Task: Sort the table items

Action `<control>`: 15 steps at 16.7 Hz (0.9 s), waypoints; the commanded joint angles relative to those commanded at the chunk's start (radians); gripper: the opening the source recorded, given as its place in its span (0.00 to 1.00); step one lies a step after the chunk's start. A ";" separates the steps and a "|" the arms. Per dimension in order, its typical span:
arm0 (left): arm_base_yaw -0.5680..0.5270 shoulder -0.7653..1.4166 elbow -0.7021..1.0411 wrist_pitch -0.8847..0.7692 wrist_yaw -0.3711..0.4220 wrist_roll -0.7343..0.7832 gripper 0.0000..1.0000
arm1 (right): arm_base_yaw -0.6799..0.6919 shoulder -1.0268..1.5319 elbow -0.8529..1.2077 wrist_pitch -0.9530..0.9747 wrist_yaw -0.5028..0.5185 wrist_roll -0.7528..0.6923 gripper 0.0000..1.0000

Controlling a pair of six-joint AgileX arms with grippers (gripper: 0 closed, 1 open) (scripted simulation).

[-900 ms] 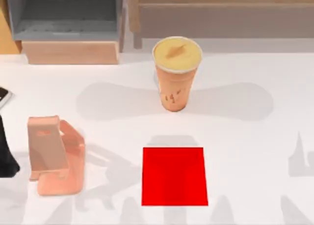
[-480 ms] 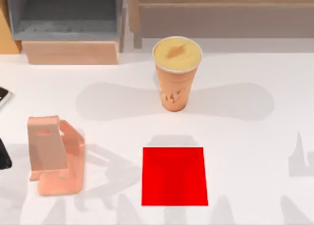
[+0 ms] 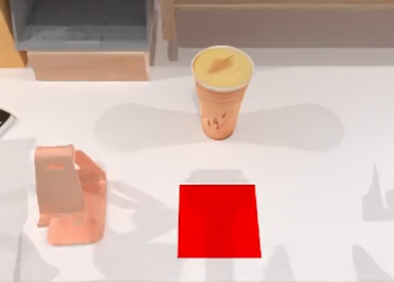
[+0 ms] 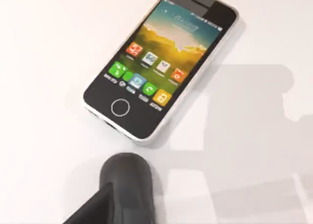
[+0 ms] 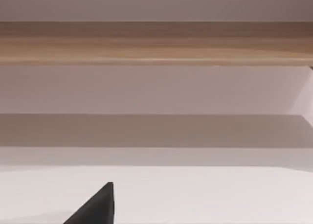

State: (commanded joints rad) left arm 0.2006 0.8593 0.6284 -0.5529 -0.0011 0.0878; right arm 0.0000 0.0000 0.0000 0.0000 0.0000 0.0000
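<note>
The left gripper [image 4: 115,204] hangs above the table [image 4: 44,48] at its left side; a single dark finger [image 4: 124,185] enters the left wrist view, and whether this gripper is released or clenched cannot be told; it holds nothing visible. Just ahead of that finger, apart from it, the smartphone [image 4: 159,62] lies flat on the white surface, screen up and lit, coloured icons in rows, its home button end nearest the finger and its body angled away from it; the gripper's shadow falls on the table beside the phone.

In the top view, a corner of the smartphone [image 3: 5,120] shows at the left edge; farther out from it stands the pinkish-orange phone stand [image 3: 68,196], empty; beyond the stand, near the middle of the table [image 3: 320,189], lies the flat red mat [image 3: 218,220], bare; behind the mat, well apart from it, the orange cup [image 3: 221,91] stands upright with its yellow top facing up. At the far edge sit the shelf units [image 3: 86,29], wooden and grey.

The right gripper [image 5: 95,207] is parked at the right side, a dark finger tip in the right wrist view facing a wooden shelf [image 5: 156,43]; its state cannot be told.
</note>
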 joint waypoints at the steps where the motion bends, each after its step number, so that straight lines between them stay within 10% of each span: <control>1: 0.020 0.102 0.067 -0.057 0.000 0.009 1.00 | 0.000 0.000 0.000 0.000 0.000 0.000 1.00; 15: 0.189 0.872 0.621 -0.536 -0.001 0.086 1.00 | 0.000 0.000 0.000 0.000 0.000 0.000 1.00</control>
State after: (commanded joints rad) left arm 0.3898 1.7315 1.2499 -1.0888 -0.0025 0.1733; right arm 0.0000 0.0000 0.0000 0.0000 0.0000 0.0000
